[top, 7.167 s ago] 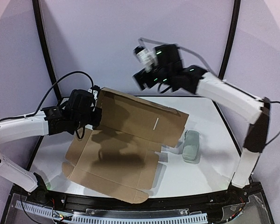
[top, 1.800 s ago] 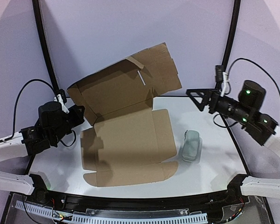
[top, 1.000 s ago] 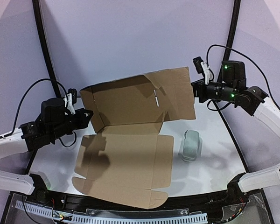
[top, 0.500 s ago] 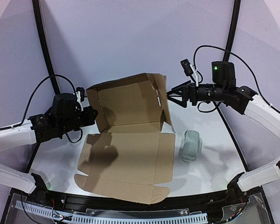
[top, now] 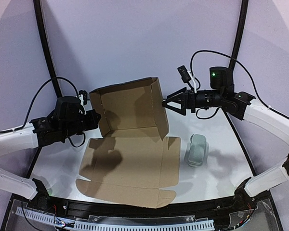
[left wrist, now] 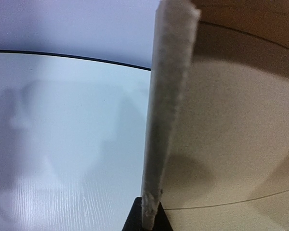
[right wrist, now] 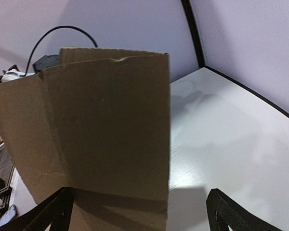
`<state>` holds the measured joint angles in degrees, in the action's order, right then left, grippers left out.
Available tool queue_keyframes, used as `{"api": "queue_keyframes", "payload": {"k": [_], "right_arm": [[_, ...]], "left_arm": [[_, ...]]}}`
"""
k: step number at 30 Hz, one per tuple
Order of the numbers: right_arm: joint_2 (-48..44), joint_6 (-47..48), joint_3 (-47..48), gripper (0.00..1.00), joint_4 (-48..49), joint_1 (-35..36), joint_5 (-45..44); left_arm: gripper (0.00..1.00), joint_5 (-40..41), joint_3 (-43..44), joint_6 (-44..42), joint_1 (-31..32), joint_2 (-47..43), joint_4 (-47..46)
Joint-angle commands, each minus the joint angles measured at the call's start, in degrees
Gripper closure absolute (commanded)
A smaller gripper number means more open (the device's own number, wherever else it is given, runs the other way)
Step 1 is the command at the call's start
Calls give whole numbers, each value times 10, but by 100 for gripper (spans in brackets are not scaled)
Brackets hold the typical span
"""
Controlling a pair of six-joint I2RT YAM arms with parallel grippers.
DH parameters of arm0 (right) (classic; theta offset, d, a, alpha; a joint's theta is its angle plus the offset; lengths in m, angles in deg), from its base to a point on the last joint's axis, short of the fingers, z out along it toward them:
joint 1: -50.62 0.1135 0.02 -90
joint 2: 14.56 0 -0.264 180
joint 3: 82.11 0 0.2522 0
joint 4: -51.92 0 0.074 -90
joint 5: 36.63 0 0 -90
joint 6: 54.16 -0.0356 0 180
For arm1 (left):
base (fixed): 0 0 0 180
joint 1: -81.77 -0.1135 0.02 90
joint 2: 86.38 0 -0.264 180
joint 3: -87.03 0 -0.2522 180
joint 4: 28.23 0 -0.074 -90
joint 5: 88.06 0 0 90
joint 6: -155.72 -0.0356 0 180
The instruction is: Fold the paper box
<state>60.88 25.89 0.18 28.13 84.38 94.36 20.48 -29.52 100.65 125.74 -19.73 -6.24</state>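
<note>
Presently, step in hand: raising the walls; by judgement most of the fold remains.

Paper box (top: 130, 159): the base panel lies flat near the middle of the table (top: 221, 166). The rear panel stands upright along its far edge, with a side flap at each end bent forward.

Left gripper (top: 90, 119): clamped tight on the left edge of the upright part. The left wrist view shows the board's edge pinched between the fingers (left wrist: 133, 222). Likely role: anchor.

Right gripper (top: 166, 102): jaws spread to full width, holding nothing. It is level with the right side flap, which fills the space ahead of its fingers (right wrist: 58, 211) in the right wrist view. Whether it touches the board cannot be told.

Grey-green oblong object (top: 197, 150): on the table to the right of the box, apart from it; no part of the fold.

Next move, by judgement: the right gripper takes or presses the right flap square to the rear panel while the left gripper steadies the board; the near flaps come after.
</note>
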Motion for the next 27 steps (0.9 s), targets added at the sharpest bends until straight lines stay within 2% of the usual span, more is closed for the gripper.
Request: {"api": "queue_keyframes", "payload": {"k": [1,8,12,14,17,22,27], "right_arm": [[6,3,-8,2,37,11,62],[19,7,-2,2,33,17,40],[39,6,10,2,30,30,-22],[50,12,21,2,23,46,-87],[70,23,41,2,10,78,-234],[86,24,43,7,20,101,-357],[88,13,39,24,29,106,-451]], "left_arm": [[99,6,23,11,-1,1,2],[99,0,28,14,-1,8,2],[99,-6,32,13,-2,11,-1],[99,-9,34,13,-1,12,-2],[99,-10,40,11,-1,14,3],[99,-8,40,12,-1,8,4],[99,-7,38,11,-1,2,9]]}}
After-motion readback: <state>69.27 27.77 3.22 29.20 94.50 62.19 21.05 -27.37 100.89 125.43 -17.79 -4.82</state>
